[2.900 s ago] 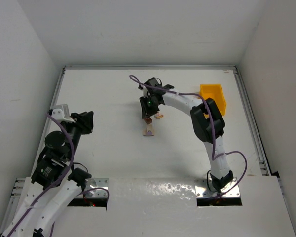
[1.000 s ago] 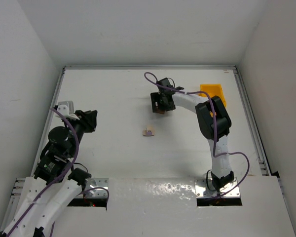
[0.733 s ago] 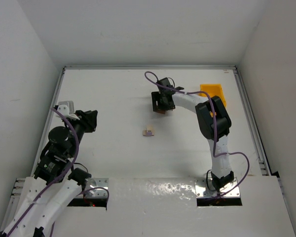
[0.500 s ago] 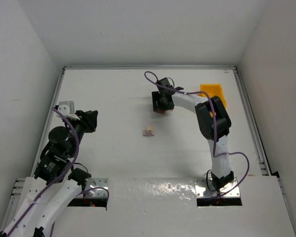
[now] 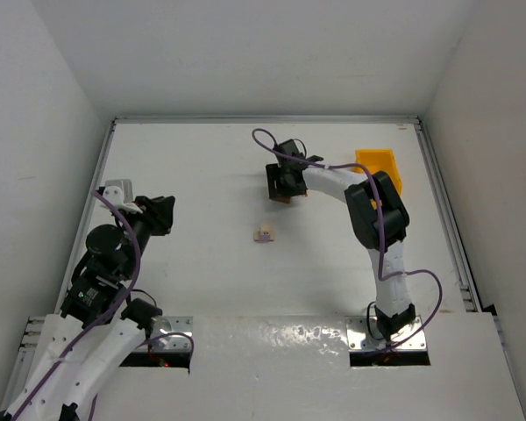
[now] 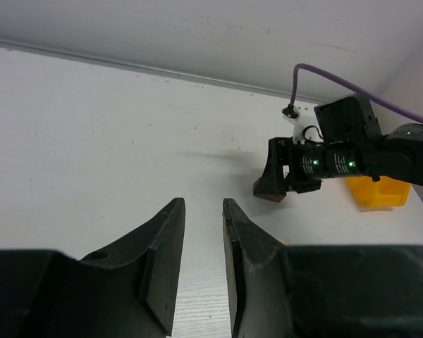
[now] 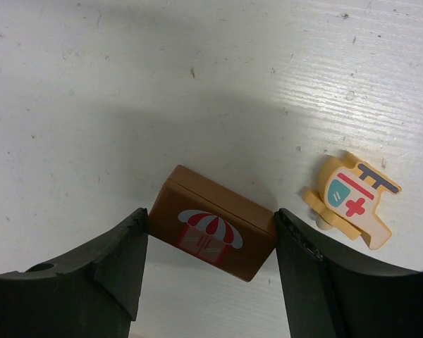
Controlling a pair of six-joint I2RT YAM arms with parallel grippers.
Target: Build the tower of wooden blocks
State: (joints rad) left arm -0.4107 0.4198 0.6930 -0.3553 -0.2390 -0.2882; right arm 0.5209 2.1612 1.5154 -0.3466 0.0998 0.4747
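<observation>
Right gripper (image 7: 211, 218): it reaches far out over the middle of the table (image 5: 184, 167), low down. Its two black fingers (image 7: 99, 271) pinch the brown block, one at each end.
Brown block (image 7: 211, 243): it lies flat on the table and sits crooked between the fingers. It has a red and white umbrella painted on top.
Helicopter block (image 7: 351, 199): a pale block shaped like a helicopter, with a red cross on it. It lies on the table just outside the right finger, near the brown block but not touching it.
Little pale block (image 5: 263, 234): it sits alone in the middle of the table, on the near side of the right gripper and apart from it. It is too small to tell if it is one block or more.
Left gripper (image 6: 202, 211): it is on the left side, up off the table, pointing toward the right gripper. Its fingers (image 6: 162, 260) have a thin gap between them – nothing is in the gap.
Yellow bin (image 5: 379, 167): it stands at the far right of the table, past the right arm.
</observation>
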